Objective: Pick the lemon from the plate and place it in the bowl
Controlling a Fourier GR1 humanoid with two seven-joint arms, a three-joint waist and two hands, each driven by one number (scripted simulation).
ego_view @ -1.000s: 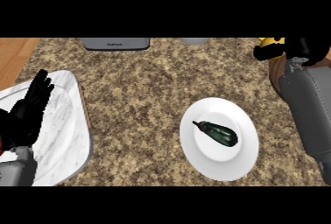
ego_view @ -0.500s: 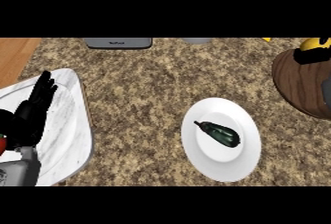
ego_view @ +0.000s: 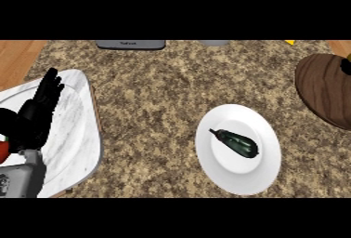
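A white plate (ego_view: 264, 179) lies right of the counter's middle. On it rests a dark green, elongated thing (ego_view: 237, 142); no yellow lemon shows on the plate. A brown wooden bowl (ego_view: 322, 90) is cut off by the right edge. A small dark shape (ego_view: 346, 65) at that edge, over the bowl, is a fingertip of my right hand. My left hand (ego_view: 34, 116) stays at the far left, open with fingers up, resting over a white marble board (ego_view: 75, 139) and far from the plate. The rest of my right hand is out of view.
A grey appliance (ego_view: 130, 44) and a grey object (ego_view: 216, 42) sit at the counter's back edge, with a yellow scrap (ego_view: 291, 42) to their right. Something red (ego_view: 3, 149) peeks in at the left edge. Speckled granite lies between board and plate.
The grey right forearm that covered the right side a second ago has drawn out of view, uncovering the wooden bowl. The left hand, the plate and the dark green thing have stayed put.
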